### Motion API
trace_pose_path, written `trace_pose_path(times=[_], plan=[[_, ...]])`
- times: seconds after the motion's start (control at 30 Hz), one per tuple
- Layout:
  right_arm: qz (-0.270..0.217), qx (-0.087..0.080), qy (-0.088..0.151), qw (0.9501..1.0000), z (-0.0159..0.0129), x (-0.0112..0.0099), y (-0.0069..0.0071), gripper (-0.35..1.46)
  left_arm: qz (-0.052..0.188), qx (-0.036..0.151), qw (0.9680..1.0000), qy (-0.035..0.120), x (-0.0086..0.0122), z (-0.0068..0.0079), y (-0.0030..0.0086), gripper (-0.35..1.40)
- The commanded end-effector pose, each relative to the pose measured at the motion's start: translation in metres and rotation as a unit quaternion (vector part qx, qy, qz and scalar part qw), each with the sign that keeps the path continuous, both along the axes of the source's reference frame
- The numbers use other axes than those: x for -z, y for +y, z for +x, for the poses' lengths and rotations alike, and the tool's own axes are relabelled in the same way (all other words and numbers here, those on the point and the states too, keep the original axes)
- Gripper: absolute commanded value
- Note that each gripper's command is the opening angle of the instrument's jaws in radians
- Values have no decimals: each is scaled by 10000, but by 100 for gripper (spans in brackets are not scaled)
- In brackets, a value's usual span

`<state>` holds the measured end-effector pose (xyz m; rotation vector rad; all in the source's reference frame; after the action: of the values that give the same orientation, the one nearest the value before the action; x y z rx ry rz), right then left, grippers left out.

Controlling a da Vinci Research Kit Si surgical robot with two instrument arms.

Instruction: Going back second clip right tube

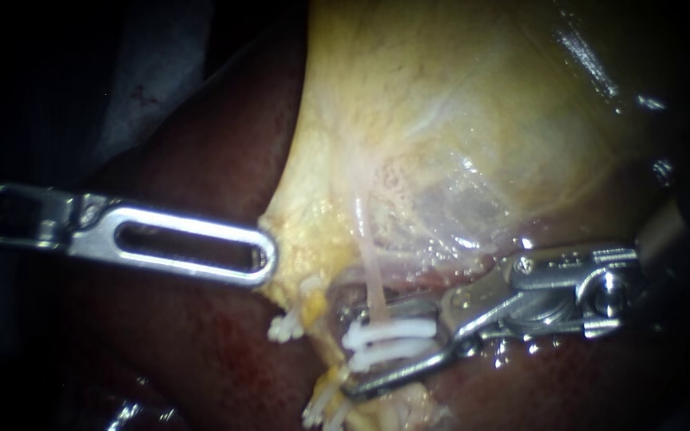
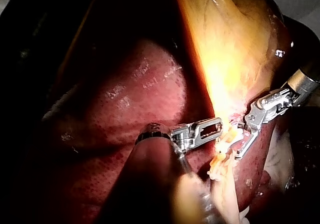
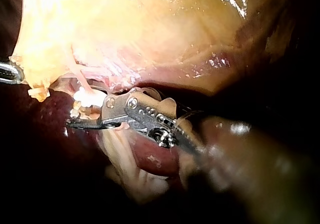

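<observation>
My right instrument (image 1: 354, 351) comes in from the right, and its jaws stand open around two white clips (image 1: 386, 342). The clips sit side by side across a thin pale tube (image 1: 372, 275), the right one of two strands below the gallbladder (image 1: 457, 120). A gap shows between each jaw and the clips. In the right wrist view the same jaws (image 3: 82, 115) lie beside the clips (image 3: 86, 101). My left instrument (image 1: 263, 259), with a slotted jaw, is shut on the gallbladder's yellow lower edge (image 1: 285, 239) and also shows in the left wrist view (image 2: 216, 128).
Another white clip (image 1: 285, 327) sits on the left strand, and more white clips (image 1: 317, 409) lie lower down. Dark red liver (image 1: 201, 343) surrounds the site below and to the left. Pale loose tissue (image 3: 127, 169) hangs under my right instrument.
</observation>
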<state>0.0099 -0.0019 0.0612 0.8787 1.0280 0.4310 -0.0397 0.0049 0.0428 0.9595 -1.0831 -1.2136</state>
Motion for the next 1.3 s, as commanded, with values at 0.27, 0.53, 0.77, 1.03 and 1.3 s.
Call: trace_pose_path(times=[0.27,0.53,0.77,1.03,1.3], plan=[[-62,-2,35,10000,-4,3,6,60,0,0,10000,0,0,0,0,-35],[-479,-22,174,9987,-8,10,19,60,0,0,10000,0,0,0,0,-35],[-530,-66,176,9984,-14,14,26,60,0,0,10000,0,0,0,0,-35],[-521,-124,163,9984,-36,24,35,60,0,-1,10000,0,0,0,0,-35],[-503,-211,135,9984,-61,39,45,60,0,-12,10000,-7,-1,0,0,-35]])
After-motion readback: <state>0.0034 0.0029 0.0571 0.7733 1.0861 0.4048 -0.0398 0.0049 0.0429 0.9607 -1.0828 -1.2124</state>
